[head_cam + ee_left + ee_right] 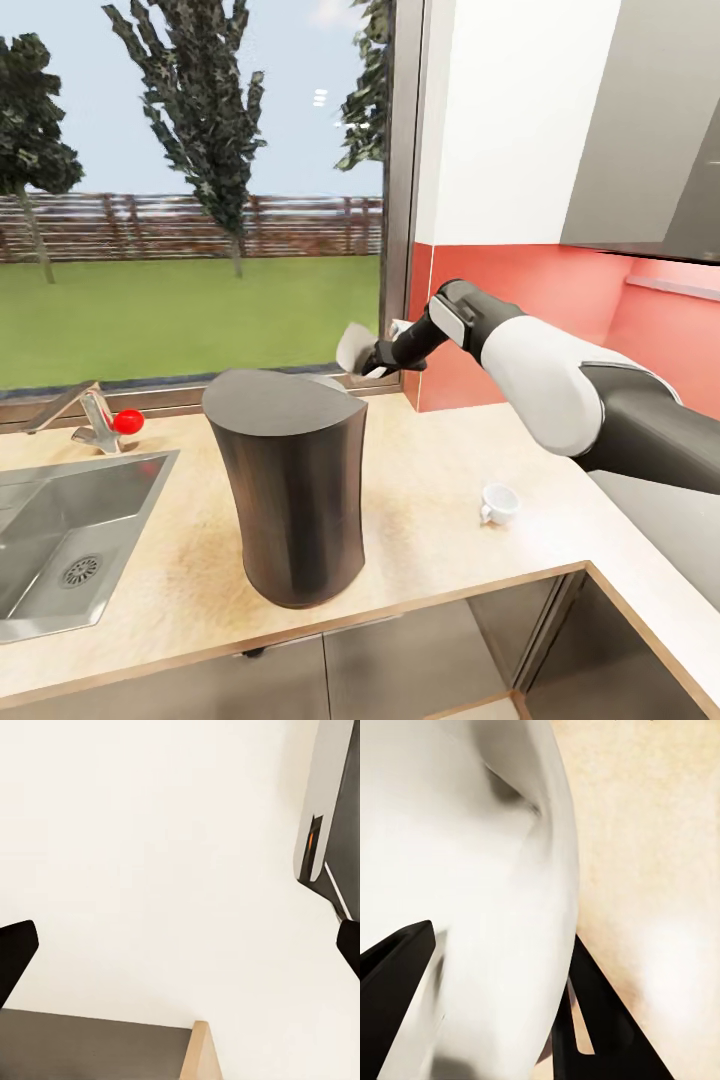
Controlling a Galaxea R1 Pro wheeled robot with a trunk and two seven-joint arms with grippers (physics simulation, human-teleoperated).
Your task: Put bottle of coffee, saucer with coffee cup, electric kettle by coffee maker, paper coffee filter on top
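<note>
head view shows the right claw [372, 362] closed on the paper coffee filter [354, 347], held in the air just above the far rim of the coffee maker [288, 490], near the back edge of the counter [430, 480] and the window frame [398, 190]. the coffee maker stands upright toward the front edge of the counter, between the sink [60, 540] and the coffee cup [498, 502]. the cup sits alone on bare counter, well apart from the maker, under the right arm [560, 385]. a faucet [95, 420] with a red knob [127, 421] stands at the back of the sink.

right wrist view has the filter [472, 892] pressed close to the lens as a pale curved sheet between the dark fingers [600, 1020], with counter [652, 870] beyond; its edges are cut off.

left wrist view shows the left claw [180, 952] with its dark fingertips [13, 952] far apart at the picture's sides, facing a blank pale surface; nothing is between them. what the grey and wood-coloured pieces there belong to is hard to make out.
</note>
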